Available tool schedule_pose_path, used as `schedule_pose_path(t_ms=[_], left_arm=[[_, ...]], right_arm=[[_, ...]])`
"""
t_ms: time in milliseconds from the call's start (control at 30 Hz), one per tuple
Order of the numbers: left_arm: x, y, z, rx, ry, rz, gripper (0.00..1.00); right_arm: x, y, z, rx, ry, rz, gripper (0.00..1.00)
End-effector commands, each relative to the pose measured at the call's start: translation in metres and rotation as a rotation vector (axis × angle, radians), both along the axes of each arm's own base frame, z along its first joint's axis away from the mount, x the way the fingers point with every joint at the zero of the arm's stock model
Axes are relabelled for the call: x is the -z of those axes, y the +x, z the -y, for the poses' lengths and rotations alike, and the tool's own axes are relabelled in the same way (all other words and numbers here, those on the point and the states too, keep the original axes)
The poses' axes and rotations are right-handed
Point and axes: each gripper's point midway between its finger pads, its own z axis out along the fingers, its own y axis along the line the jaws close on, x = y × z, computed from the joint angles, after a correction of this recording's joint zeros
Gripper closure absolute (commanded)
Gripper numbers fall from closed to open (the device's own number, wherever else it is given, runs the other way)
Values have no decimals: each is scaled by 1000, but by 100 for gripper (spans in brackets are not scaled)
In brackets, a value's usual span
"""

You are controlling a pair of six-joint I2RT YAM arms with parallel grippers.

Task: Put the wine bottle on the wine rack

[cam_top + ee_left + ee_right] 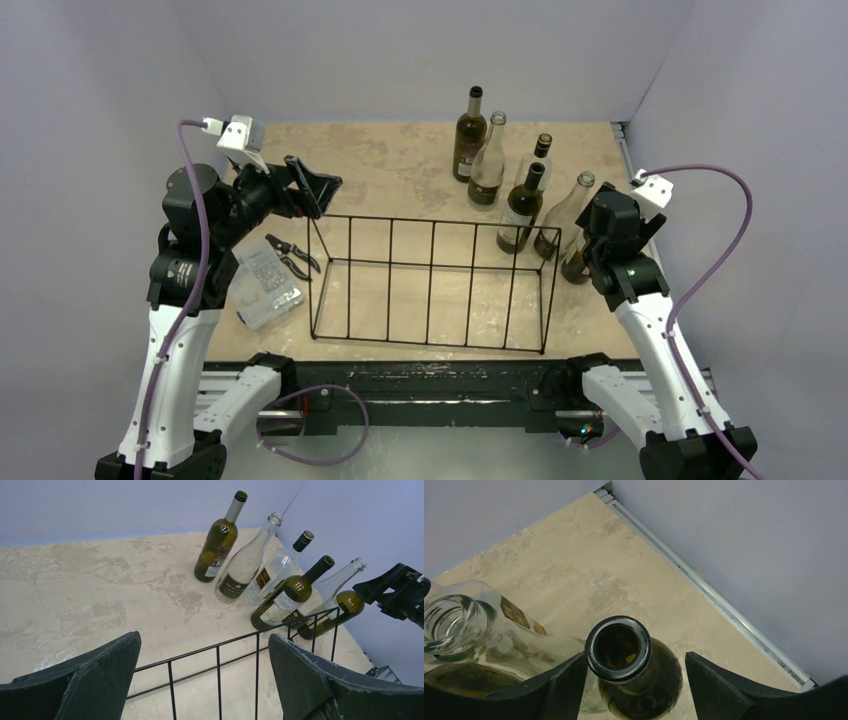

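1. Two fingers of the right gripper (635, 659) straddle the open mouth of the dark green wine bottle (659, 680). The jaws are partway apart: one finger looks to touch the rim and the other shows a gap, so nothing is clamped yet.
2. Take hold on the neck just under the lip; that ridge should stop the smooth, slippery glass from sliding out.
3. Expect a stiff, fragile, bottom-heavy load that may swing from a neck grip, so lift slowly.
4. Mind the clear bottle (454, 622) just beside it.
5. The wine bottle stands on the counter (400, 170), just outside the right end of the wine rack (432, 263).
6. Your left gripper (204, 645) hangs wide and empty near the rack's far-left corner.
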Motion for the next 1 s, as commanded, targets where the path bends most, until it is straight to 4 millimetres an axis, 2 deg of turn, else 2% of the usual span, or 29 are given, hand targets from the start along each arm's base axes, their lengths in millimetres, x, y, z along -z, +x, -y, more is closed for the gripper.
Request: schedule_pose_path(t_ms=[0,333,467,967], left_arm=[[-2,2,1,2,18,26,0],[-1,2,2,8,20,24,0],[-1,1,3,11,22,25,0],[6,1,1,2,34,13,0]], right_arm=[[-8,7,2,4,-7,62,26],[9,12,1,0,-12,47,35],[16,13,0,-1,-11,30,42],[11,8,4,19,-18,60,58]])
